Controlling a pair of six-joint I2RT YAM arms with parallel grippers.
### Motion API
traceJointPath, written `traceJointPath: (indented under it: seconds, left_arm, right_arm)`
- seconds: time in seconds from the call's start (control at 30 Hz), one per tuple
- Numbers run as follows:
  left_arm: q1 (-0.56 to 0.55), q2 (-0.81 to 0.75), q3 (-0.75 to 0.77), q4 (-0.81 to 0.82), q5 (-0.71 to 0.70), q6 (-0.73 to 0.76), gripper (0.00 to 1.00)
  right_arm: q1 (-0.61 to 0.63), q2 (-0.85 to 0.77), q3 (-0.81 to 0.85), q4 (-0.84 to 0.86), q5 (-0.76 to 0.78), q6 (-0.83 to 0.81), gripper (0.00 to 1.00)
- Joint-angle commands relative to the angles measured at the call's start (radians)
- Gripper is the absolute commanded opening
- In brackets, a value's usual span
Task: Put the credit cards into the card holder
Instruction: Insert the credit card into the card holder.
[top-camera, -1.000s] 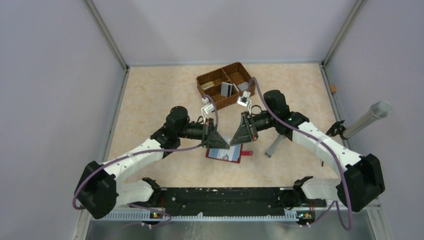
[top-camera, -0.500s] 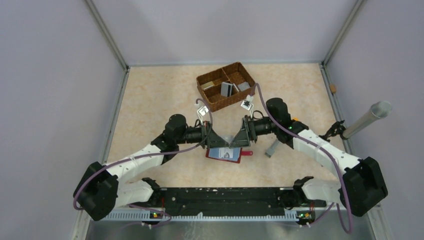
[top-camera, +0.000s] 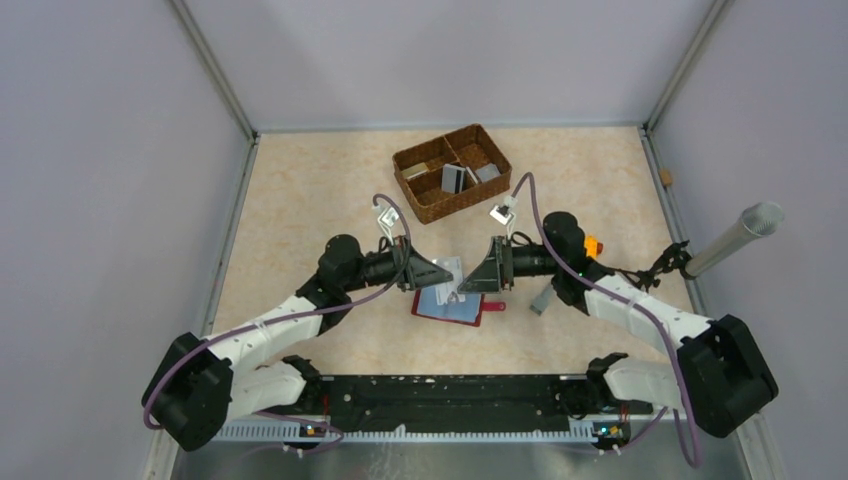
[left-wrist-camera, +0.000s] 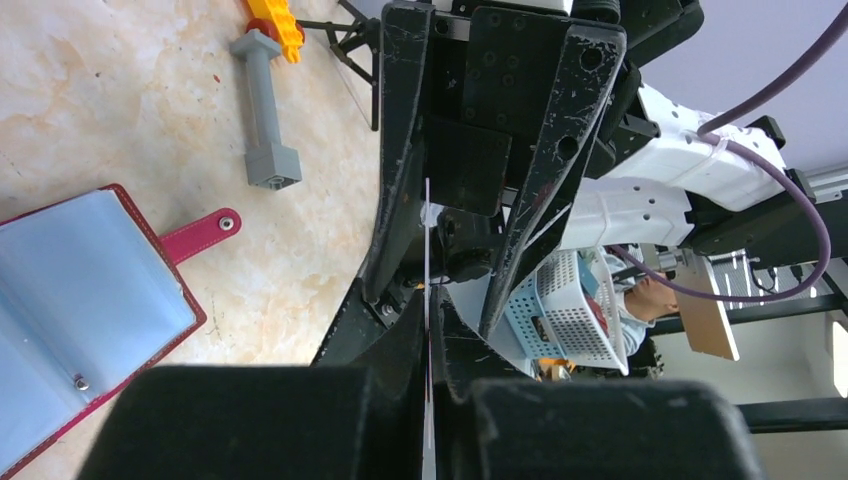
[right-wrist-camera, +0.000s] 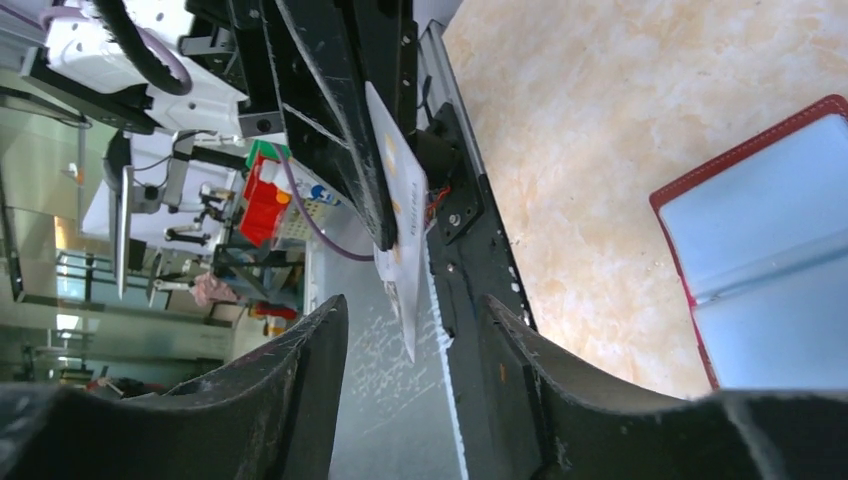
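Observation:
The card holder lies open on the table, dark red with pale clear pockets; it also shows in the left wrist view and the right wrist view. My left gripper is shut on one white credit card, seen edge-on between its jaws, just above the holder's far edge. My right gripper faces it tip to tip and stands open; the card's free end hangs between its spread fingers without touching them. More credit cards sit in the basket.
A brown divided wicker basket stands behind the grippers. A grey block piece and an orange toy with red wheels lie right of the holder, under the right arm. A grey tube leans at the right wall. Walls close the table on three sides.
The right gripper has opened and let go of the card, which stays in the left gripper. Both wrists have turned over the holder, and the gripper tips still face each other.

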Motion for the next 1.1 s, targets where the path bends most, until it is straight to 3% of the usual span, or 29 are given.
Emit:
traceJointPath:
  seconds: [0.0,0.1,0.2,0.27,0.3,0.4,0.43,0.5,0.57,0.67,0.8,1.07]
  left_arm:
    - [0.005,-0.02,-0.009,0.077,-0.013,-0.022,0.0]
    - [0.005,-0.012,-0.008,0.081,-0.006,-0.024,0.0]
    - [0.006,-0.002,-0.005,0.075,0.006,-0.019,0.0]
    - [0.005,0.003,-0.005,0.066,0.009,-0.009,0.0]
    - [0.007,0.003,-0.001,0.049,0.007,0.004,0.08]
    - [0.017,-0.017,0.025,-0.083,-0.03,0.083,0.57]
    - [0.02,-0.028,0.033,-0.155,-0.054,0.13,0.69]
    - [0.025,-0.058,0.05,-0.279,-0.117,0.193,0.87]
    - [0.03,-0.085,0.062,-0.388,-0.187,0.239,0.95]
    - [0.032,-0.111,0.063,-0.515,-0.301,0.285,0.99]
    - [0.033,-0.089,0.055,-0.631,-0.4,0.322,0.97]
    - [0.034,-0.017,0.034,-0.626,-0.43,0.352,0.76]
  right_arm:
    - [0.024,0.026,0.002,0.218,0.0,0.108,0.43]
    - [0.033,0.051,-0.017,0.298,0.024,0.164,0.3]
    - [0.04,0.078,-0.047,0.375,0.056,0.219,0.04]
    - [0.046,0.088,-0.07,0.423,0.081,0.251,0.0]
    - [0.047,0.088,-0.087,0.434,0.104,0.265,0.0]
    - [0.053,0.075,-0.13,0.408,0.188,0.279,0.0]
    - [0.054,0.069,-0.144,0.392,0.218,0.283,0.0]
    - [0.058,0.062,-0.174,0.352,0.274,0.29,0.0]
    - [0.065,0.059,-0.189,0.277,0.333,0.286,0.0]
    - [0.085,0.076,-0.201,0.191,0.411,0.285,0.0]
    - [0.11,0.139,-0.22,0.218,0.451,0.324,0.0]
    - [0.148,0.241,-0.221,0.215,0.544,0.359,0.0]
